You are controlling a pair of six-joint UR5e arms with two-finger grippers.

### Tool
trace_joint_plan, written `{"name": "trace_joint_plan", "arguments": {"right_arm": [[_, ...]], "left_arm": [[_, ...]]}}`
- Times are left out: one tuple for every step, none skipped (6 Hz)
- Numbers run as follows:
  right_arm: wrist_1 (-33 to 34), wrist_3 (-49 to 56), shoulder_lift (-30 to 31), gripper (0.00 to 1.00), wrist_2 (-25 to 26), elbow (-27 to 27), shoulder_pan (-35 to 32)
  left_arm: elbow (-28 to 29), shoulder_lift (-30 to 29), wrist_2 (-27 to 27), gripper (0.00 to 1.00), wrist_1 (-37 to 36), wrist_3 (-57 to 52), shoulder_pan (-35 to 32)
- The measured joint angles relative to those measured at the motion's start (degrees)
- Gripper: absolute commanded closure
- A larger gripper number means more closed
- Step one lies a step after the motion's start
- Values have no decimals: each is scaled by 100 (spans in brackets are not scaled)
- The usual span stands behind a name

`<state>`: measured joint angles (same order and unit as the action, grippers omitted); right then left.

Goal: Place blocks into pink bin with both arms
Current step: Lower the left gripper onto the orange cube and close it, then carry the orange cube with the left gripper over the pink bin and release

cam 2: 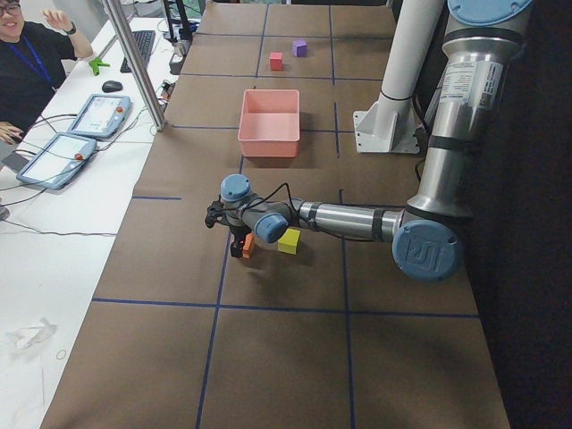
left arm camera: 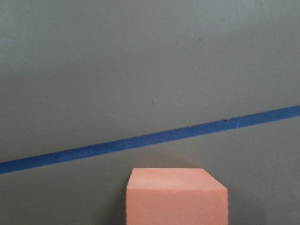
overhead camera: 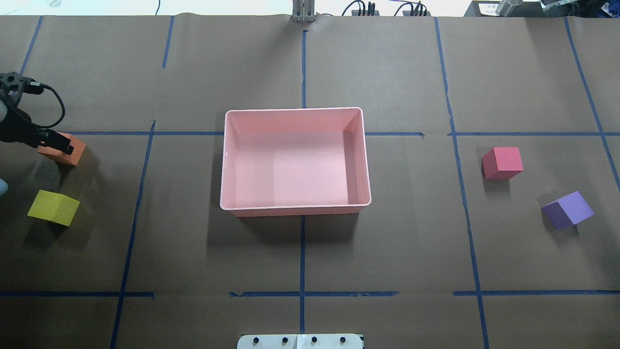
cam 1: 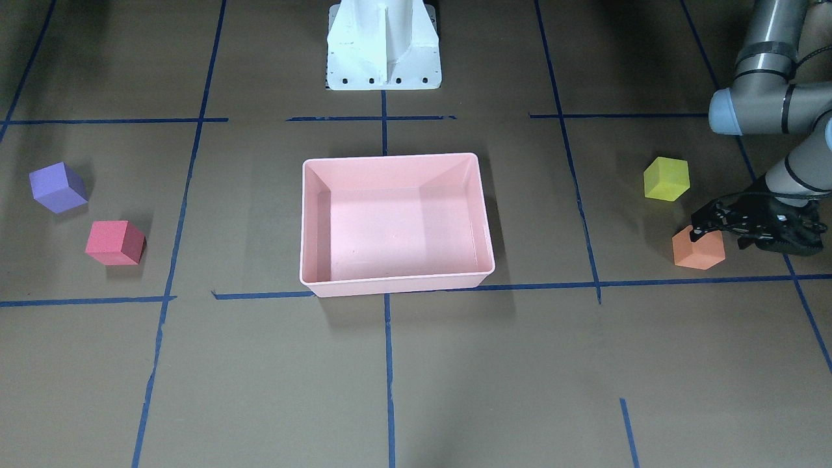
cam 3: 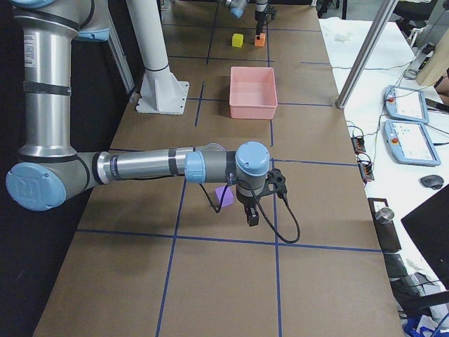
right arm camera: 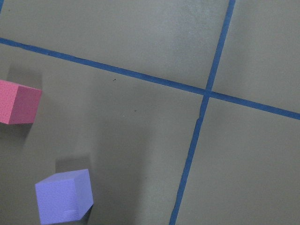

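Observation:
The pink bin (cam 1: 396, 286) stands empty mid-table, also in the overhead view (overhead camera: 295, 209). My left gripper (cam 1: 712, 235) is low over the orange block (cam 1: 699, 255), open, with its fingers either side of it; the block fills the bottom of the left wrist view (left arm camera: 176, 197). The yellow-green block (cam 1: 666, 179) lies just beside them. The red block (overhead camera: 502, 163) and purple block (overhead camera: 567, 209) lie on the other side of the bin. My right gripper (cam 3: 251, 217) hangs beside the purple block (cam 3: 224, 196); I cannot tell if it is open.
The white pedestal base (cam 1: 383, 45) stands behind the bin. Blue tape lines (overhead camera: 302, 252) cross the brown table cover. An operator (cam 2: 22, 54) with tablets sits along the table's long edge opposite the base.

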<state>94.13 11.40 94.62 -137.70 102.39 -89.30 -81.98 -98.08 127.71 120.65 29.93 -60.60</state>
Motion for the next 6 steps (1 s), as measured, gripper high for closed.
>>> {"name": "trace_joint_plan", "arguments": {"right_arm": [[0,2,6,0,2,0,0],[0,2,10,0,0,2,0],[0,2,12,0,-2,6,0],[0,3,13,0,-2,8,0],[0,3,13,0,-2,9,0],[0,2,13,0,-2,9,0]], "left_arm": [[67,-36,-8,46,-1,2,54],[72,-107,-12,47,-23,18,89],[30,-302,0,47,-141,91,97],[-95,-681,1,45,-580,200,84],[-384,-1157,-16,45,-1322,419,72],[-761,-1697,-32,45,-2072,971,103]]}}
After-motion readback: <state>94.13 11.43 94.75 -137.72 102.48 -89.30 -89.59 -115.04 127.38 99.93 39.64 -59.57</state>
